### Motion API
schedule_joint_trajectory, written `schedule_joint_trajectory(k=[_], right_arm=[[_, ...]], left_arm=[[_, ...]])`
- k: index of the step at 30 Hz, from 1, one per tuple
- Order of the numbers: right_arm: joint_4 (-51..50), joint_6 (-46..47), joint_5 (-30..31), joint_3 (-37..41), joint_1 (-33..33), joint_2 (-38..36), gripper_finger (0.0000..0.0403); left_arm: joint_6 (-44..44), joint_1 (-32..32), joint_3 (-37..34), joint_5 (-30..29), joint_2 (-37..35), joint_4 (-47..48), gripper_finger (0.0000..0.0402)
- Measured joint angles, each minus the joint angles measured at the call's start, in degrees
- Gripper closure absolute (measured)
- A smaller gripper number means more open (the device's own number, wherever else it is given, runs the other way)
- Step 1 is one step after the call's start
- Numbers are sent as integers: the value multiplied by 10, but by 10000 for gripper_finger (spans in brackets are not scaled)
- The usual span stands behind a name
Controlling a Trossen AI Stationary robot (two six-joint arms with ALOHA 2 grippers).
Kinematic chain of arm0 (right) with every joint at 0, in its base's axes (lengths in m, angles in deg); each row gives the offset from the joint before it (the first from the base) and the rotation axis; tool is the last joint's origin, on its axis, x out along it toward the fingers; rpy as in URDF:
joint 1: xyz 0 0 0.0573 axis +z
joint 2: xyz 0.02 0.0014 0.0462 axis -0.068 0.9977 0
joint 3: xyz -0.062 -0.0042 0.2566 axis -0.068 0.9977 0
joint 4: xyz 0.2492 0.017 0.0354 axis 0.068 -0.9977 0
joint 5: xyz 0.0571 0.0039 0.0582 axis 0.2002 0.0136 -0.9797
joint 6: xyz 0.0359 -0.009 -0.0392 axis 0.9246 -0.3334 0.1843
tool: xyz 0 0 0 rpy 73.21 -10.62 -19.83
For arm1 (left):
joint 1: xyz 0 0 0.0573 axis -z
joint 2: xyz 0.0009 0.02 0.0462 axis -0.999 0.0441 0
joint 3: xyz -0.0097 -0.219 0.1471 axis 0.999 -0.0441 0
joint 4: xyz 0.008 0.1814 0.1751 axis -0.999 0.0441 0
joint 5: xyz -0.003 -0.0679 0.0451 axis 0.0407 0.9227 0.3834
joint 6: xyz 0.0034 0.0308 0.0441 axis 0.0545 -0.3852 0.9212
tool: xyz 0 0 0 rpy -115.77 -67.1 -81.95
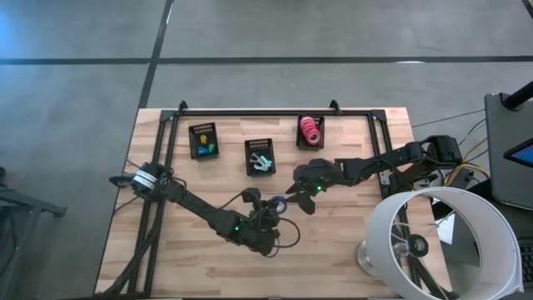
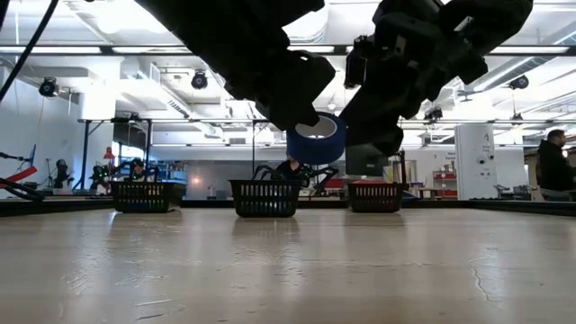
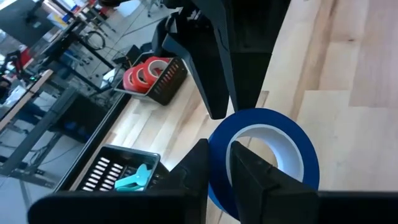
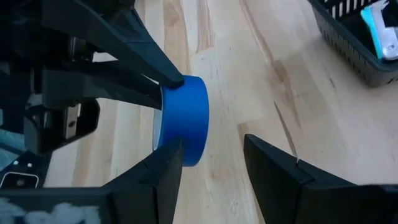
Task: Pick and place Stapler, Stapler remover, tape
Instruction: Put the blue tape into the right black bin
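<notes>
Pale wooden slats make up the table (image 1: pixel 208 258), with three dark mesh baskets (image 1: pixel 260 156) ranged along its far edge and open board between. Held well above the middle of the board, the blue tape roll with a pale core (image 3: pixel 264 152) stands on edge, pinched through its wall by the left gripper (image 3: pixel 217 168). The right gripper (image 4: pixel 211 158), fingers spread, is just short of the roll's rim, nearest for a handover.

**Around the pale wooden worktop**

A pale wooden plank worktop (image 1: pixel 350 250) is carrying three small black mesh baskets (image 1: pixel 203 140) lined up near its far edge. A large white round lampshade (image 1: pixel 441 242) is overhanging its near right corner. In the low view, a person (image 2: pixel 554 166) is sitting at far right.
</notes>
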Motion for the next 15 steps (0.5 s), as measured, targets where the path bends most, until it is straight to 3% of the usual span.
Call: schedule_joint_trajectory(k=[15], right_arm=[[7, 25, -5, 0, 1, 0, 234]], left_arm=[[-3, 1, 0, 1, 0, 4, 349]])
